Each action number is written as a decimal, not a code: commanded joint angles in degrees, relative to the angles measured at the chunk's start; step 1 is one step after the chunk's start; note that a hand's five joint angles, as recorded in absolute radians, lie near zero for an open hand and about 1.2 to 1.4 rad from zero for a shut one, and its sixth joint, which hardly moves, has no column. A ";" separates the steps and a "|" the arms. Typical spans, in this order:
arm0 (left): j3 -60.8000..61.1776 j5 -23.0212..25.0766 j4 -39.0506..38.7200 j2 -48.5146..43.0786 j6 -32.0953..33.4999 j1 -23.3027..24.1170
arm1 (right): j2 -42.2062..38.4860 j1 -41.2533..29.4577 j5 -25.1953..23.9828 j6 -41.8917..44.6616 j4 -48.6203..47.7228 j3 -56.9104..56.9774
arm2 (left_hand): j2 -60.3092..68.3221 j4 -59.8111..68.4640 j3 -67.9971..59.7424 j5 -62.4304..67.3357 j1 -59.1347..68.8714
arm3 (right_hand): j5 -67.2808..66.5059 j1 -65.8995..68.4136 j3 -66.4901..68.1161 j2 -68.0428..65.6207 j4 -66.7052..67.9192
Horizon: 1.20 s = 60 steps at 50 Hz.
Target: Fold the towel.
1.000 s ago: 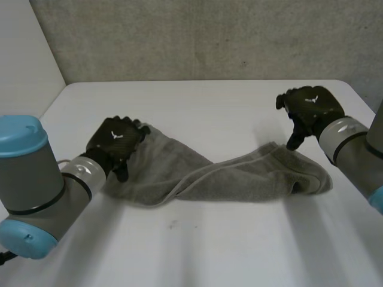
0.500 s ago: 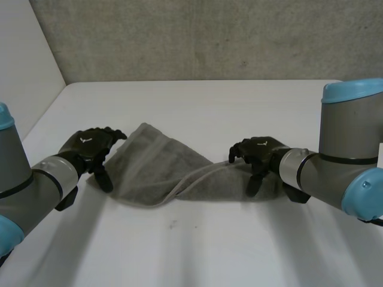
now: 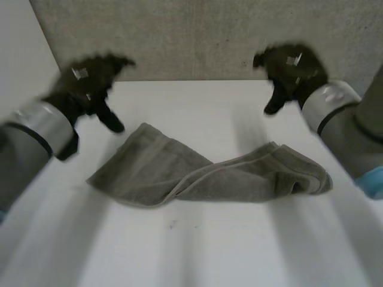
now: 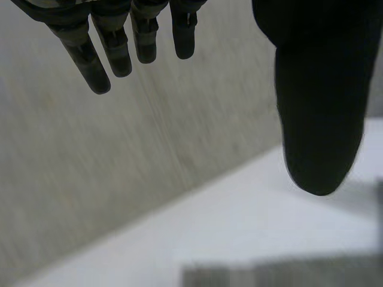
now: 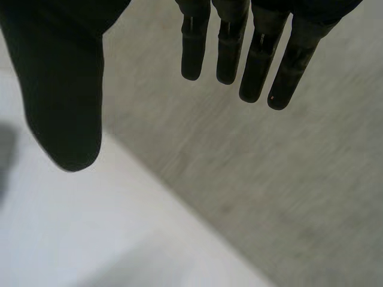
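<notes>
towel – rumpled lengthwise on bench, right end bunched, inner layers hidden under folds | left hand – above bench's far-left side, apart from towel, fingers straight, released | right hand – above far-right side, apart from towel, fingers straight, grasping nothing

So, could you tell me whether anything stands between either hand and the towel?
Nothing visible does. The towel lies crumpled on the white table. The left hand and right hand hover open above its far side, apart from the cloth, with only tabletop between them and it.
</notes>
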State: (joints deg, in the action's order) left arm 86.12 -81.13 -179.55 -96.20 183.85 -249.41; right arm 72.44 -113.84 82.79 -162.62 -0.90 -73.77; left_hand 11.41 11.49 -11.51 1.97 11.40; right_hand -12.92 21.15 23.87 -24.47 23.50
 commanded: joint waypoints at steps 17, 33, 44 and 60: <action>-6.14 -0.26 2.97 2.06 1.96 -2.31 | 2.97 0.55 -1.84 -1.11 2.74 3.29 | 0.48 0.41 -0.38 -0.08 0.49 | -2.47 4.24 1.52 -0.92 1.89; 11.87 -0.34 -6.07 -7.43 1.87 -2.83 | -7.58 0.72 -2.28 -0.77 2.92 -8.14 | 0.99 0.92 -0.89 0.43 1.00 | -2.64 4.41 1.69 -1.09 2.06; 2.49 -0.34 -2.14 -0.68 4.95 -2.05 | -0.22 0.64 -2.10 -1.56 2.74 1.95 | 0.65 0.58 -0.55 0.09 0.66 | -2.64 4.41 1.69 -1.09 2.06; 10.30 0.01 -6.78 -11.12 3.62 -0.81 | -7.84 0.11 -1.84 -0.86 0.19 -8.76 | 0.32 0.24 -0.22 -0.24 0.33 | -2.64 4.41 1.69 -1.09 2.06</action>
State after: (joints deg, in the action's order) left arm 93.53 -81.10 -184.45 -100.02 185.93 -250.85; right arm 71.64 -113.83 80.76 -163.92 0.36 -78.79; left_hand 10.75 10.76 -10.71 1.63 10.82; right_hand -12.91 21.15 23.87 -24.47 23.50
